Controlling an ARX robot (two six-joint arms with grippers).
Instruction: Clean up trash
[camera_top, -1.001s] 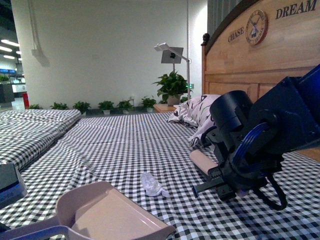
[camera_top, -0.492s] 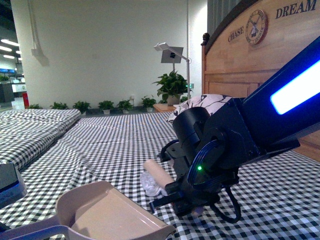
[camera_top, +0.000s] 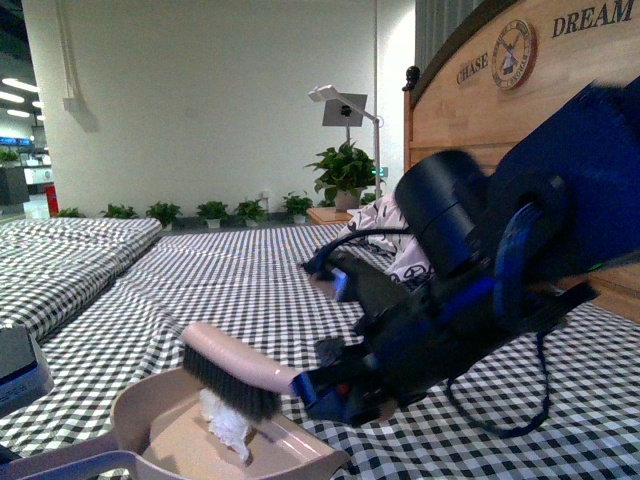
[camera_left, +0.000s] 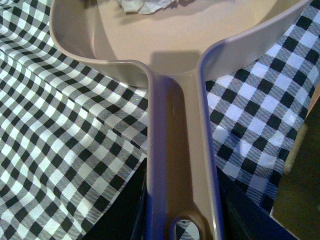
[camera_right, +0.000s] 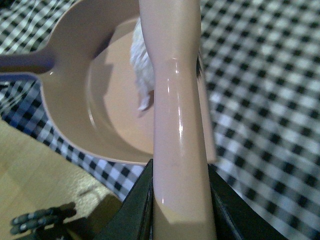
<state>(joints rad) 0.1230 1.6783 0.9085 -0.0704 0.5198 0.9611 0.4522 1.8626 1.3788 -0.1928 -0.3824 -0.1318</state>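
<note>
The trash (camera_top: 226, 424), a small whitish wrinkly wad, lies inside the beige dustpan (camera_top: 170, 435) on the checked bed cover. It also shows in the left wrist view (camera_left: 145, 5) and in the right wrist view (camera_right: 141, 67). My right gripper (camera_top: 330, 385) is shut on the beige brush (camera_top: 232, 372), whose dark bristles rest on top of the wad inside the pan. The brush handle (camera_right: 178, 125) runs between the right jaws. My left gripper (camera_left: 182, 220) is shut on the dustpan handle (camera_left: 175, 150) and holds the pan low at the front left.
A black-and-white patterned pillow (camera_top: 385, 222) lies by the wooden headboard (camera_top: 500, 110) at the right. Part of my left arm shows at the left edge. A raised fold of the checked bedding lies at the left, potted plants (camera_top: 345, 175) beyond.
My right arm has swept the brush leftward across the cover. The wad has moved from the cover beside the pan's mouth into the dustpan. The dustpan has stayed put.
</note>
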